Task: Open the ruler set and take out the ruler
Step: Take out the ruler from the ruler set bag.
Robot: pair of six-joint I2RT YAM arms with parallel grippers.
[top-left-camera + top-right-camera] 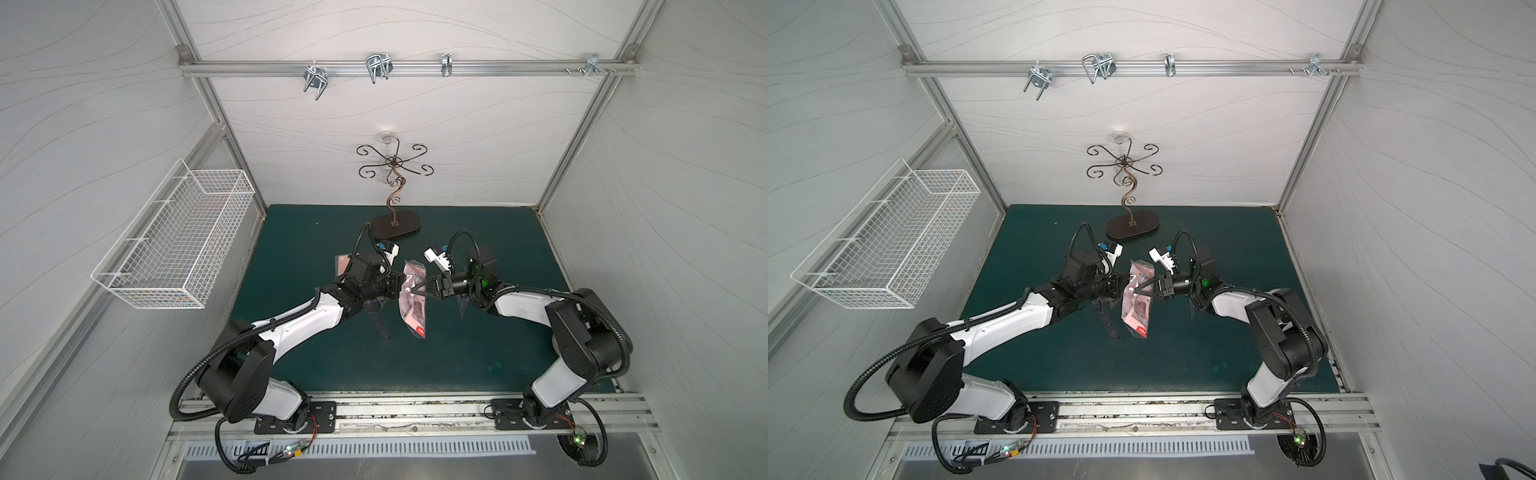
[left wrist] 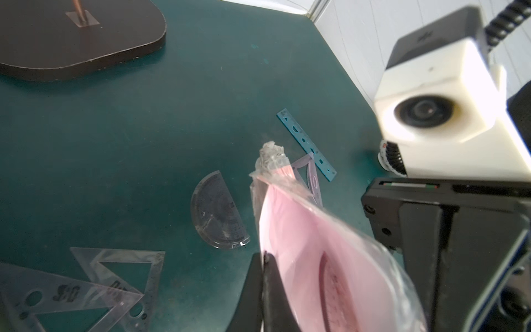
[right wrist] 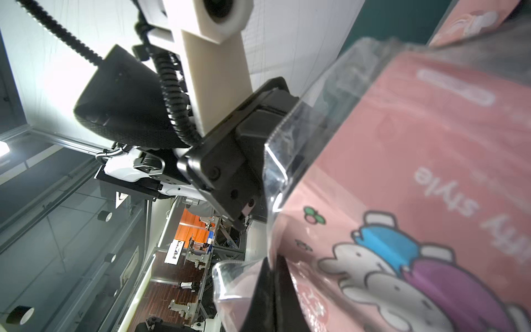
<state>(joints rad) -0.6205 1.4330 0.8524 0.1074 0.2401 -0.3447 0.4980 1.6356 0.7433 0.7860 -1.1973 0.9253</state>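
The ruler set (image 1: 413, 316), a clear bag with a pink printed card, hangs upright above the green mat (image 1: 478, 353), held from both sides. My left gripper (image 1: 397, 289) is shut on one film edge of the bag (image 2: 301, 244), its tips (image 2: 264, 254) pressed together. From the opposite side my right gripper (image 1: 411, 293) is shut on the other film layer (image 3: 416, 143), tips (image 3: 274, 258) closed. A dark ruler shape (image 2: 330, 287) shows inside the bag. A blue ruler (image 2: 306, 144) lies on the mat beyond it.
A clear protractor (image 2: 218, 212) and clear set squares (image 2: 115, 276) lie on the mat. A dark strip with holes (image 1: 380, 322) lies beside the bag. The curly metal stand (image 1: 395, 228) rises at the back. A second pink pack (image 1: 343, 264) lies behind the left arm. A wire basket (image 1: 174, 249) hangs on the left wall.
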